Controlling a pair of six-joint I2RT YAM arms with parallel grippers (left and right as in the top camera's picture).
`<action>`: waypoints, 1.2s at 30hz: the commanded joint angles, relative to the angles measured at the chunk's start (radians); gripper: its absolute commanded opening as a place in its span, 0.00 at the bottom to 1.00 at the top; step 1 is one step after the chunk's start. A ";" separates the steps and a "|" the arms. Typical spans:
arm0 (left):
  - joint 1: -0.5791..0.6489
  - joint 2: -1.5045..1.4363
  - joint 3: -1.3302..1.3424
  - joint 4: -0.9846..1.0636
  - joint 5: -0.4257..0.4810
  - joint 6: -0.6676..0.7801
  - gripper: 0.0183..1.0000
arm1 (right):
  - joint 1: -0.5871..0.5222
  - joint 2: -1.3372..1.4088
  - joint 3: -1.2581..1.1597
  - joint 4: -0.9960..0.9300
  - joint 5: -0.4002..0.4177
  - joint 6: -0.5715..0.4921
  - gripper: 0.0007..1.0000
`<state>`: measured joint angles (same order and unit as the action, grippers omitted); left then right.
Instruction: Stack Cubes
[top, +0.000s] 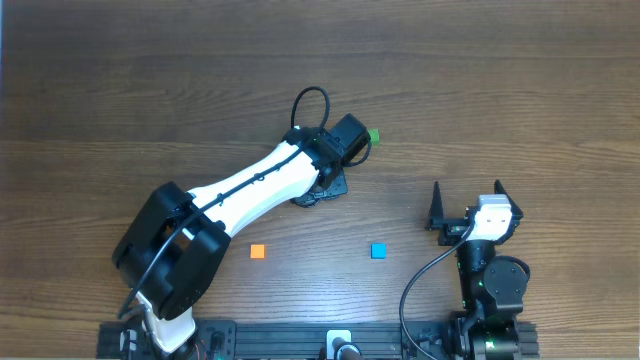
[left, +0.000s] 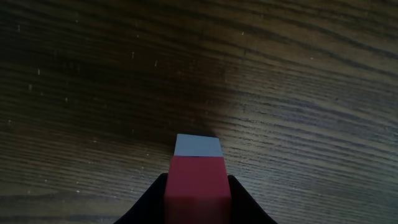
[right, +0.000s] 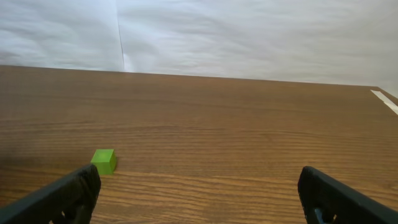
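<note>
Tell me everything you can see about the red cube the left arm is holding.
The red cube sits clamped between the two dark fingers of the left gripper, which press its opposite sides. Its faces look smooth and matte with crisp edges; beneath it is a separate white cube. It sits square to the fingers over the wood-grain table; it does not touch the table.

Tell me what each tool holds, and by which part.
Left tool grips a small red cube by two opposite side faces; right tool is open, empty.

Apart lie orange cube (top: 258, 251) and blue cube (top: 378, 250); green cube (top: 374, 135) farther.
</note>
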<state>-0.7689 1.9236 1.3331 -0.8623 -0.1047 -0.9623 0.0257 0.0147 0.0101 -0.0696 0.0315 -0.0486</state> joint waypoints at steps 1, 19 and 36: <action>0.008 0.013 -0.008 0.003 0.003 -0.014 0.12 | -0.007 -0.008 -0.005 -0.004 -0.008 0.007 0.99; 0.008 -0.002 -0.008 0.003 0.002 -0.013 0.94 | -0.007 -0.008 -0.005 -0.004 -0.009 0.007 0.99; -0.029 -0.531 -0.187 -0.174 -0.156 -0.011 1.00 | -0.007 -0.008 -0.005 -0.004 -0.008 0.007 0.99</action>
<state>-0.7776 1.4952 1.2675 -1.0237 -0.1806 -0.9714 0.0257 0.0147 0.0101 -0.0696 0.0315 -0.0479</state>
